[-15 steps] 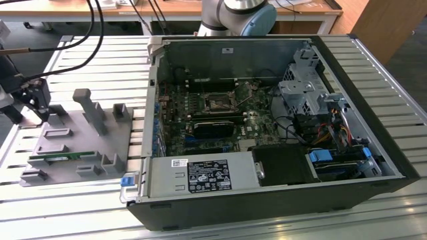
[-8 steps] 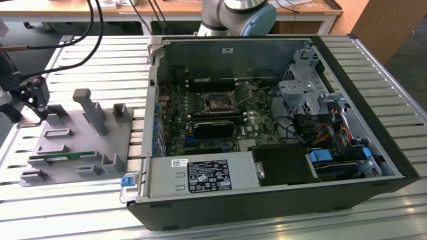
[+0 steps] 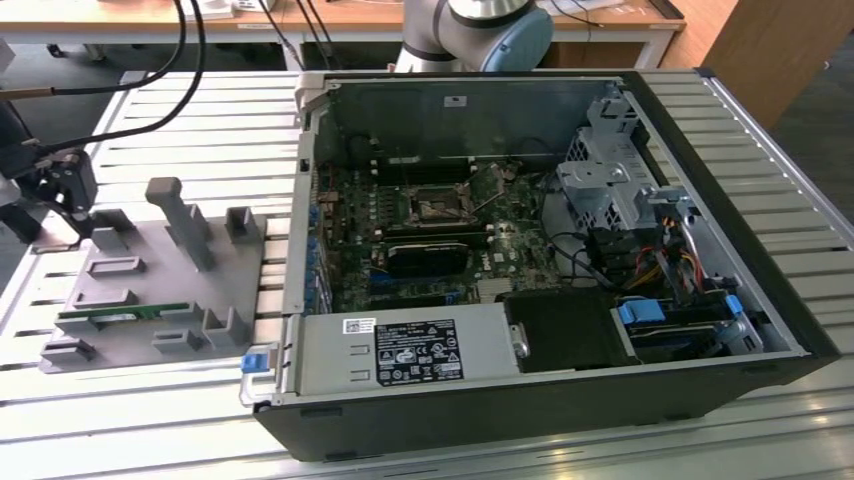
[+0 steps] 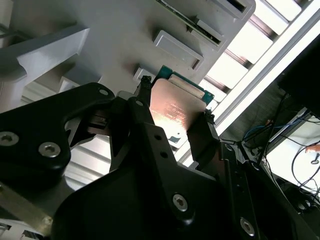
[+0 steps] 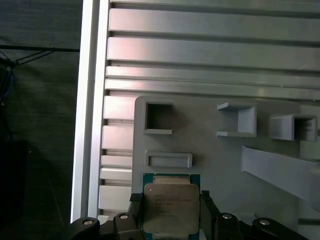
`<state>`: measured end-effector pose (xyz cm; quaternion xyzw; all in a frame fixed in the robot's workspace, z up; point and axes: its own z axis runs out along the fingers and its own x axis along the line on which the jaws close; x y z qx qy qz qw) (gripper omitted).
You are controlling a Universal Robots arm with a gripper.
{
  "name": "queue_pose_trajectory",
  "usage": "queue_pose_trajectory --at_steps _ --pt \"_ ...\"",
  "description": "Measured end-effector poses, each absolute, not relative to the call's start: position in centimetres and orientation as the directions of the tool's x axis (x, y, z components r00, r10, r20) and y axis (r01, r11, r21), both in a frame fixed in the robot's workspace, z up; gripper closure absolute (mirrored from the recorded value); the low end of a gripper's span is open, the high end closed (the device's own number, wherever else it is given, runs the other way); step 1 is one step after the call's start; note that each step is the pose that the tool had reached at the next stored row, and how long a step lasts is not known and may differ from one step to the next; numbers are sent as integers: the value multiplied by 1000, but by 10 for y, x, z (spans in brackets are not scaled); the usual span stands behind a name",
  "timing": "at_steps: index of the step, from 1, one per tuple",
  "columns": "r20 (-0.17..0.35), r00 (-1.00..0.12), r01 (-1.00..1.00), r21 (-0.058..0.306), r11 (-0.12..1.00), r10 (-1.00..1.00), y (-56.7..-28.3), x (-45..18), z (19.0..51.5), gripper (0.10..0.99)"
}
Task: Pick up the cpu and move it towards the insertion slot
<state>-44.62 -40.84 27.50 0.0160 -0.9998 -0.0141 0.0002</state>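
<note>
In both wrist views the cpu (image 5: pixel 169 212) (image 4: pixel 172 119), a flat square chip with a silvery top and a thin green edge, sits between the black fingers of my gripper (image 5: pixel 170 199) (image 4: pixel 175 100). The jaws press on two opposite edges of the chip, so the gripper is shut on it. It hangs over the corner of the grey plastic tray (image 5: pixel 210 160). In the exterior view the gripper (image 3: pixel 60 195) stands at the far left, above the tray (image 3: pixel 147 290). The insertion slot (image 3: pixel 437 208), a square socket with a metal frame, lies on the motherboard inside the open computer case, well to the exterior view's right of the gripper.
The tray carries raised grey posts (image 3: pixel 180 220) and several recesses, and a long green memory stick (image 3: pixel 114 315) lies near its front. The case walls (image 3: pixel 314 150) stand up around the motherboard. A black block (image 3: pixel 427 258) lies just in front of the slot. The slatted metal table (image 3: pixel 200 120) ends close to the tray.
</note>
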Motion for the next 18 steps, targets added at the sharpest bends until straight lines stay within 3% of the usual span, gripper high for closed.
queue_pose_trajectory --at_steps 18 --pt "0 -999 -32 27 999 -32 -407 -446 285 545"
